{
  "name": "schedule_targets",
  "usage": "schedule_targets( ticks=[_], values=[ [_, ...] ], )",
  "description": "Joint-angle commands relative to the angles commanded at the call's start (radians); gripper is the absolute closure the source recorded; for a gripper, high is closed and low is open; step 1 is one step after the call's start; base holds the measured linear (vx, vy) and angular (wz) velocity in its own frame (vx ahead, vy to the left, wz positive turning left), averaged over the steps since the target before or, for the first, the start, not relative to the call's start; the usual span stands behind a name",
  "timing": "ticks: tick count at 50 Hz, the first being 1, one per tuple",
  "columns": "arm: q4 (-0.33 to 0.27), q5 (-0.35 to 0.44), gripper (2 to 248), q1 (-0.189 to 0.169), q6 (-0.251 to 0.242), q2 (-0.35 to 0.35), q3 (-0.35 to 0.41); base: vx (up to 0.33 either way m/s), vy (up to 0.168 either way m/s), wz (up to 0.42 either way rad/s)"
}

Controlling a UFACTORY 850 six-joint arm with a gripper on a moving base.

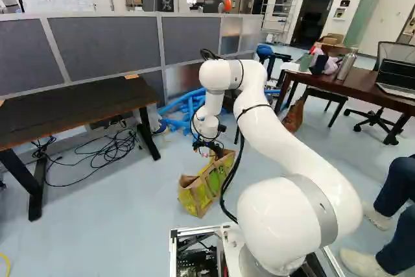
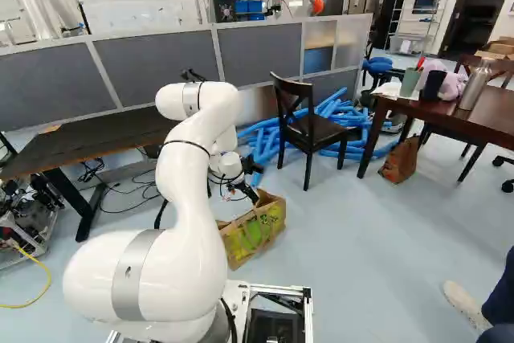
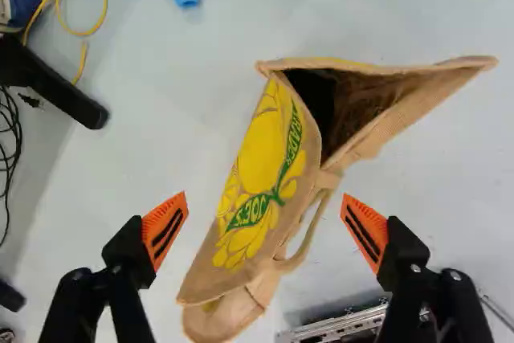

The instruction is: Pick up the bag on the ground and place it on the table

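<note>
Presently, bag (image 1: 198,192): it is on the floor (image 1: 117,225), about twelve o'clock from the arm's joint, with its mouth (image 3: 361,110) open.
Handle (image 3: 316,222): one loop lies between the two fingers; it seems to touch neither pad.
Gripper (image 3: 265,230): above the bag, released, the fingers spread wide, nothing grasped.
Task so far: the approach looks nearly done; the closing, lifting, carrying and placing are left.
Next move: I would go down a little, then close on the handle.
Base frame (image 3: 337,327): its metal edge is near the bag's six o'clock side, so better lift first, swing after.
Dark tabletop (image 1: 71,105): at ten o'clock, well apart from the bag; the bottom of the bag must pass above its edge. Cables (image 1: 107,154) lie low beside its legs.
Brown tabletop (image 2: 450,124): toward two o'clock, with a bottle (image 2: 475,84) and a laptop (image 1: 397,77), which leave less room. Which tabletop is meant, I cannot tell.
Chair (image 2: 325,128): at one o'clock, beyond the bag; blue tubes (image 2: 263,146) at twelve.
</note>
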Motion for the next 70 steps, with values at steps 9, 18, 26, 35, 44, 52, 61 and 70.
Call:
schedule_targets(
  ticks=[9, 18, 26, 35, 44, 52, 61, 70],
  values=[
    [0.0, 0.0, 3, 0.0, 0.095, -0.033, -0.027, 0.0, 0.0, 0.0],
    [0.0, 0.0, 3, 0.0, 0.178, -0.066, -0.055, 0.0, 0.0, 0.0],
    [0.0, 0.0, 3, 0.0, 0.196, -0.096, -0.08, 0.0, 0.0, 0.0],
    [0.0, 0.0, 3, 0.003, 0.198, -0.124, -0.096, 0.0, 0.0, 0.0],
    [0.0, 0.0, 3, 0.008, 0.198, -0.15, -0.105, 0.0, 0.0, 0.0],
    [0.0, 0.0, 3, 0.012, 0.198, -0.174, -0.113, 0.0, 0.0, 0.0],
    [0.0, 0.0, 3, 0.015, 0.198, -0.202, -0.125, 0.0, 0.0, 0.0],
    [0.0, 0.0, 3, 0.015, 0.198, -0.234, -0.151, 0.0, 0.0, 0.0]
  ],
)
